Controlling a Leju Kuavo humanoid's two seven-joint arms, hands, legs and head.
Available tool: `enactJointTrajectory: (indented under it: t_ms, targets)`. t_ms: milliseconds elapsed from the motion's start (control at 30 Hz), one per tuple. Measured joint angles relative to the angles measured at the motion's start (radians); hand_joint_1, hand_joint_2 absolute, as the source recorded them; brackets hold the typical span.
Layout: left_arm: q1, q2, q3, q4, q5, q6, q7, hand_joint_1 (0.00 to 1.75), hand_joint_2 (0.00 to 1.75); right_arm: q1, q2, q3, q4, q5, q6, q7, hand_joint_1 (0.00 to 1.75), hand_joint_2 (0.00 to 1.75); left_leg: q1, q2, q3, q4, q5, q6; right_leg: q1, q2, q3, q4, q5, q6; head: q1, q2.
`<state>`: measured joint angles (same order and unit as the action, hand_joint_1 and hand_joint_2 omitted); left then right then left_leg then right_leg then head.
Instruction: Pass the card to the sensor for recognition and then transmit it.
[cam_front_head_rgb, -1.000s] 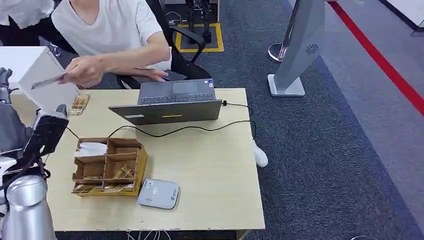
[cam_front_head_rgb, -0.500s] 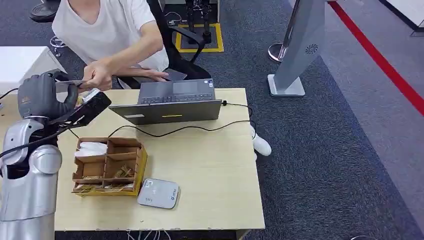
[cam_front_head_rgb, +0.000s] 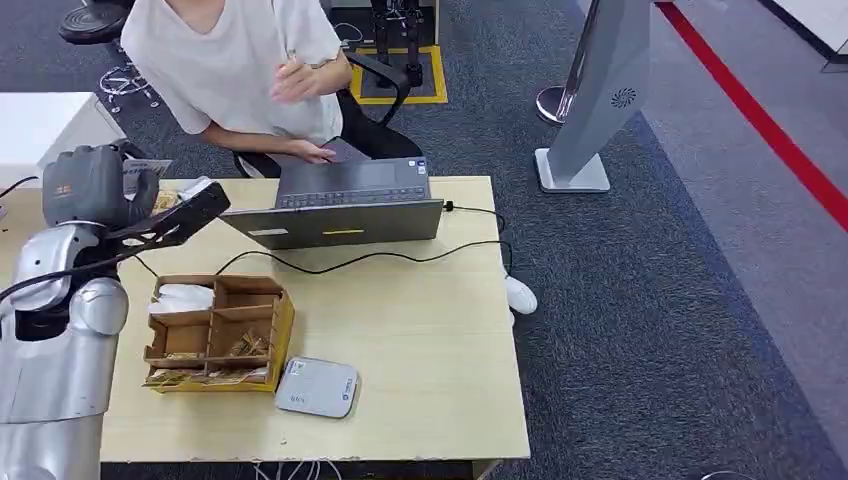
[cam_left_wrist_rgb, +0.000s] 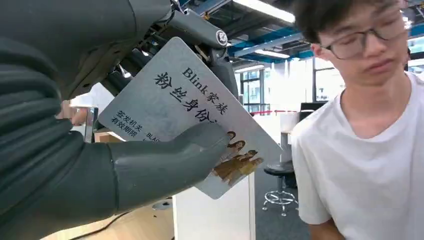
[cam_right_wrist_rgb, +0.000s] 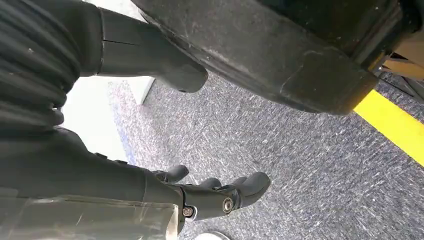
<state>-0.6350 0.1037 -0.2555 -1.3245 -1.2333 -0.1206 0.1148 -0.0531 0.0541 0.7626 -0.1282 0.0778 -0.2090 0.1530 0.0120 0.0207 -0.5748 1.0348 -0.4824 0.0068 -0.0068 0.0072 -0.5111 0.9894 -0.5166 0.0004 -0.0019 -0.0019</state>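
Person's hand (cam_front_head_rgb: 300, 78) withdrawn — card (cam_left_wrist_rgb: 185, 115) now in left hand (cam_front_head_rgb: 95, 185).

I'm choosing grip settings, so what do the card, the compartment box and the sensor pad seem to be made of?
Card: probably plastic, matte grey with printed text and a photo; it stays flat and stiff in the left robot hand.
Box: looks like corrugated cardboard, with plain brown dividers.
Sensor pad: likely smooth moulded plastic, light grey with rounded corners.

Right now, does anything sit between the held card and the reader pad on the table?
Yes. The compartmented cardboard organiser box stands between the grey printed card in the left robot hand and the white reader pad.
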Motion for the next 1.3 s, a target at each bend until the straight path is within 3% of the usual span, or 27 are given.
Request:
enactJointTrajectory:
  t_ms: [167, 333, 500, 767, 1000, 1300]
  targets:
    - [0.026, 0.002, -0.002, -0.026, -0.003, 0.048, -0.013, 1.75, 1.75, 0.000, 0.000, 0.003, 0.000, -0.001, -0.001, 0.000, 0.00, 1.75, 0.000, 0.000, 0.000, 0.000, 0.000, 0.000, 0.000, 0.000, 0.000, 0.000, 0.000, 0.000, 0.000, 0.000]
    - [0.132, 0.001, -0.042, -0.200, -0.006, 0.107, -0.054, 1.75, 1.75, 0.002, 0.000, 0.003, 0.000, -0.018, -0.009, 0.001, 0.00, 1.75, 0.000, 0.000, 0.000, 0.000, 0.000, 0.000, 0.000, 0.000, 0.000, 0.000, 0.000, 0.000, 0.000, 0.000]
    - [0.274, 0.011, -0.156, -0.407, -0.027, 0.132, -0.072, 1.75, 1.75, 0.005, 0.000, 0.002, 0.000, -0.040, -0.014, 0.005, 0.00, 1.75, 0.000, -0.001, -0.002, 0.000, -0.001, 0.000, 0.000, -0.001, -0.001, -0.001, -0.001, 0.001, 0.000, 0.000]
    - [0.365, 0.039, -0.243, -0.523, -0.035, 0.143, -0.092, 1.75, 1.75, 0.009, 0.001, 0.002, 0.001, -0.055, -0.026, 0.007, 0.00, 1.75, 0.000, 0.000, -0.002, 0.000, 0.000, 0.000, 0.000, -0.001, -0.001, -0.001, 0.000, 0.000, 0.000, 0.000]
    - [0.463, 0.058, -0.344, -0.528, -0.039, 0.135, -0.092, 1.75, 1.75, 0.010, 0.001, 0.000, 0.002, -0.060, -0.026, 0.010, 0.00, 1.75, 0.000, -0.001, -0.003, 0.000, 0.000, 0.000, 0.000, -0.001, -0.002, -0.001, 0.000, 0.000, 0.000, 0.000]
    - [0.520, 0.058, -0.372, -0.384, 0.011, 0.101, -0.076, 1.75, 1.75, 0.010, 0.002, 0.000, 0.002, -0.059, -0.026, 0.015, 0.00, 1.75, 0.000, 0.000, -0.003, 0.000, 0.000, 0.000, 0.000, -0.001, -0.002, -0.001, 0.000, 0.000, 0.000, 0.000]
